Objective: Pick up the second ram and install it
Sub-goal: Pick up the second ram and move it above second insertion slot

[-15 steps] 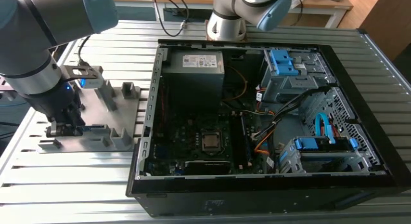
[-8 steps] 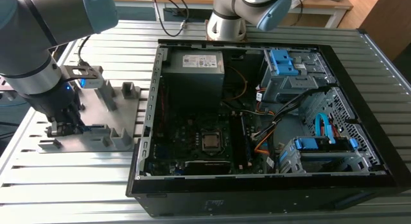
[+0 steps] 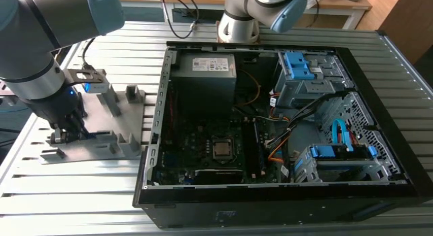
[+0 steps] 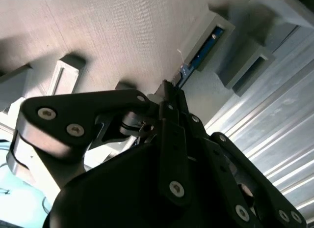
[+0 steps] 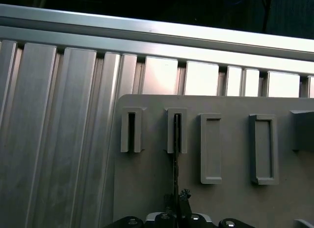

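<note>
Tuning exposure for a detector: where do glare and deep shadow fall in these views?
First wrist view: the aluminium slats glare near white beside the matte grey fixture plate. Second wrist view: the pincer, shut on the second ram, reads as a dark silhouette. Exterior view: the computer case is dim inside.
</note>
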You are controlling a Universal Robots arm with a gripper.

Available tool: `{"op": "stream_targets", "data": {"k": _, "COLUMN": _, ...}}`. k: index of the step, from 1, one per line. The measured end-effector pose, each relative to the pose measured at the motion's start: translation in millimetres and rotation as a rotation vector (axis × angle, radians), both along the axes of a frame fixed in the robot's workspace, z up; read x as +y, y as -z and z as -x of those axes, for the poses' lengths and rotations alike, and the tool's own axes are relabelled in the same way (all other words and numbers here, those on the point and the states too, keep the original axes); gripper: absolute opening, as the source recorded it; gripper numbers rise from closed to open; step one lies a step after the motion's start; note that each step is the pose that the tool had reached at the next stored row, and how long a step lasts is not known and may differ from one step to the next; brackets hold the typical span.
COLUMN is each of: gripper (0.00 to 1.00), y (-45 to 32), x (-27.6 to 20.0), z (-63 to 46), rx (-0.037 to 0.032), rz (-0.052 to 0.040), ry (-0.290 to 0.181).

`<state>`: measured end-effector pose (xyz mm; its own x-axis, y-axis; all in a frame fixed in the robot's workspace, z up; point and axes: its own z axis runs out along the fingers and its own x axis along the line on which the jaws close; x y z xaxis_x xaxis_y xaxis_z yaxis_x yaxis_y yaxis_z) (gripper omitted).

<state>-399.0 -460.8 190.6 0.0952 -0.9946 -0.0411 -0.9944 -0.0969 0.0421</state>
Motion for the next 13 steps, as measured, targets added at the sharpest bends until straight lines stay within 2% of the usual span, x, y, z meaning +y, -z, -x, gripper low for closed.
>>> {"op": "stream_targets", "data": {"k": 13, "gripper": 0.14, "y": 0.1, "x": 0.0, "z": 0.0, "rx": 0.0000, "rz": 0.0000, "ry": 0.010}}
